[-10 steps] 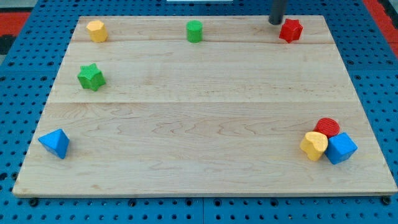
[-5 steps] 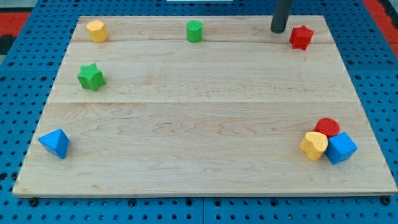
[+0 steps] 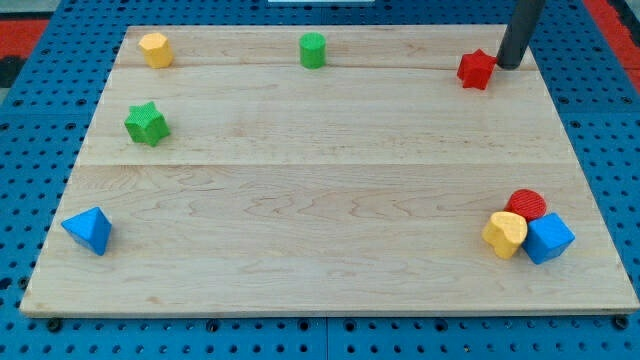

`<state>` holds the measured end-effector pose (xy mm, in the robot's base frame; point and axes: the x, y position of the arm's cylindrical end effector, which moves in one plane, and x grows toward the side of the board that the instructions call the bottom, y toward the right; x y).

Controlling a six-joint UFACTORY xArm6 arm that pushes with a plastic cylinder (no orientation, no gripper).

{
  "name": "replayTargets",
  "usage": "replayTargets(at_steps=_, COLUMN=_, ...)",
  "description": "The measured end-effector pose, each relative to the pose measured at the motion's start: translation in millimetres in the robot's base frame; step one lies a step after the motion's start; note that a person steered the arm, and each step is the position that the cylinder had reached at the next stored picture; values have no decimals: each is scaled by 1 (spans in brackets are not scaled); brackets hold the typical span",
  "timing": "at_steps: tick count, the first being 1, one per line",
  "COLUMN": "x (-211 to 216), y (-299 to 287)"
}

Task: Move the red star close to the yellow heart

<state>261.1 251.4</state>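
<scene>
Red star point(image 3: 476, 69) at the board's far right, near the view's top, touching my tip point(image 3: 508, 65) on its right side. No jaws on the rod: plain dark shaft rising out of the view's top. Yellow heart point(image 3: 505, 235) well apart, at the view's bottom right, pressed against a red cylinder point(image 3: 527, 204) and blue cube point(image 3: 549, 238). Pale wooden board point(image 3: 320, 180) lying on blue pegboard point(image 3: 20, 150).

A single camera looks down at a slant on the counter point(image 3: 320, 250) from the side of the view's bottom edge — the near edge spreads wide, the far edge narrows toward the view's top. It sits far enough back to take in the whole board and a margin of blue pegboard point(image 3: 40, 120) around it — no second view shares the scene.
</scene>
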Motion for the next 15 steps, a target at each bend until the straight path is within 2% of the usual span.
replayTargets(at_steps=1, x=-31, y=-8)
replayTargets(at_steps=2, x=2, y=-50)
replayTargets(at_steps=3, x=71, y=-63)
replayTargets(at_steps=4, x=71, y=-63)
replayTargets(at_steps=5, x=36, y=-62)
replayTargets(at_steps=6, x=60, y=-60)
replayTargets(at_steps=7, x=119, y=-60)
replayTargets(at_steps=8, x=139, y=-60)
replayTargets(at_steps=9, x=112, y=-46)
replayTargets(at_steps=12, x=171, y=-33)
replayTargets(at_steps=13, x=141, y=-30)
replayTargets(at_steps=14, x=154, y=-42)
replayTargets(at_steps=15, x=205, y=-68)
